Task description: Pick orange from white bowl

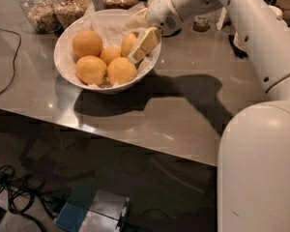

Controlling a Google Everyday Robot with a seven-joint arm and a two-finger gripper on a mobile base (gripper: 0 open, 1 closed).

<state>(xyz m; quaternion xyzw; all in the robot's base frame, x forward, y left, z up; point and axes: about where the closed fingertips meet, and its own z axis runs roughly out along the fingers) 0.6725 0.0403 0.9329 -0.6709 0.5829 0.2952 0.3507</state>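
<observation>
Jaws apart inside white bowl, just beside rightmost orange

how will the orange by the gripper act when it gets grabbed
The orange beside the open gripper is round, so it would probably roll if nudged, though the other oranges and the bowl wall hem it in. Its matte skin likely grips well. It looks firm, so a moderate squeeze should hold it.
</observation>
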